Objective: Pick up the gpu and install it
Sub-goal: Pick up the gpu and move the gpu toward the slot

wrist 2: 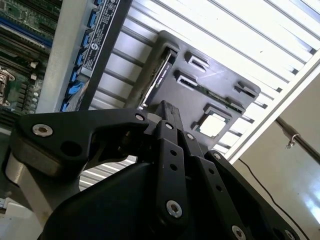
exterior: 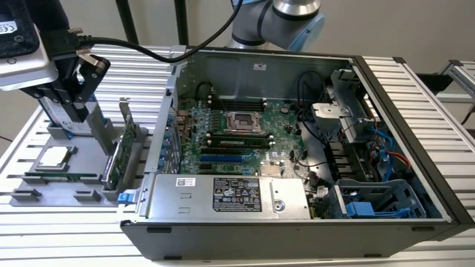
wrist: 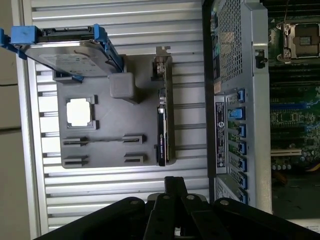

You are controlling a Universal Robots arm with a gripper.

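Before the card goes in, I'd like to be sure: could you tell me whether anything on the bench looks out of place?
Nothing stands out. The gpu stands on edge in its slot of the grey tray, the hard drive sits in its own holder, and the gripper hovers shut near the tray, holding nothing.

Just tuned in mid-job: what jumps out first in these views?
The open computer case dominates the exterior view, its green motherboard exposed. On the exterior view's left, a gray holder tray keeps the gpu standing on edge. In the first wrist view the gripper hangs empty over the slatted table, apart from the gpu and the blue-railed hard drive.
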